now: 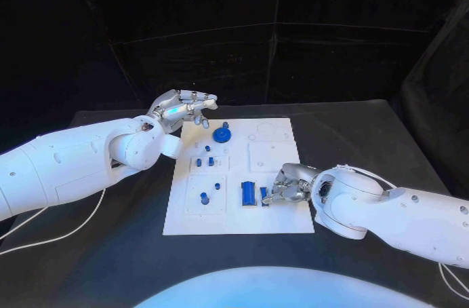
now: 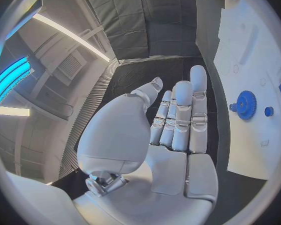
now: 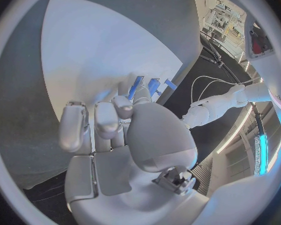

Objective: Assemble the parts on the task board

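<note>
The white task board [image 1: 239,220] lies in the middle of the table. A blue gear [image 1: 223,134] stands near its far edge, with several small blue pegs [image 1: 203,161] below it. A blue block [image 1: 248,193] and a narrow blue piece [image 1: 263,197] lie side by side at the near middle. My right hand [image 1: 289,186] is over the board, fingers curled; whether the fingertips pinch the narrow piece [image 3: 153,86] I cannot tell. My left hand [image 1: 184,108] hovers at the board's far left corner, fingers stretched out [image 2: 178,120], holding nothing, a short way from the gear [image 2: 245,105].
The black table [image 1: 117,240] surrounds the board on all sides. White cables [image 1: 59,230] trail on the table at the near left, and another [image 1: 451,281] at the near right. Black curtains close off the back.
</note>
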